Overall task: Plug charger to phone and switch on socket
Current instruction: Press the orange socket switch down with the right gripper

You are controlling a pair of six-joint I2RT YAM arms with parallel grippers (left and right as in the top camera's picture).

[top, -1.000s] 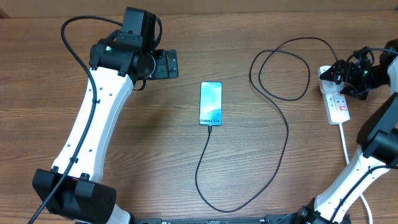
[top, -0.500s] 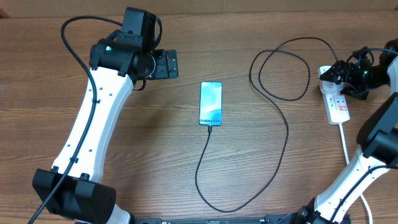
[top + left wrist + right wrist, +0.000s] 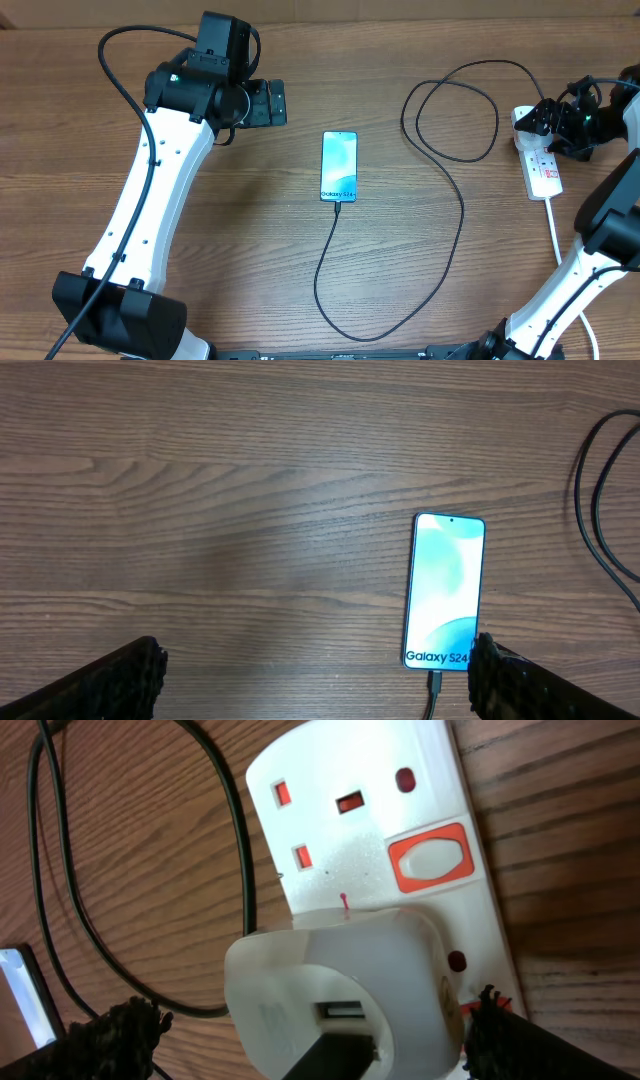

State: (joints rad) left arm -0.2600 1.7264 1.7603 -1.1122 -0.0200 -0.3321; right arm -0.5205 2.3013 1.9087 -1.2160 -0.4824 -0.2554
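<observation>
**Phone cabled, both grippers gaping**

The left gripper is hovering, fingers spread wide, gripping nothing. To its right the phone is lying face up, screen glowing, the charger sitting in its bottom edge and looping rightward to the socket. There the right gripper is hanging, fingers apart, astride a white adapter.

My top camera looks straight down at the whole bench from high up, so it sees everything. My left wrist camera also looks down, but from much closer, with the phone at the lower right of its frame. The top view has that same phone in its middle. My right wrist camera sits very close over the socket, which the top view shows at its right edge.
</observation>
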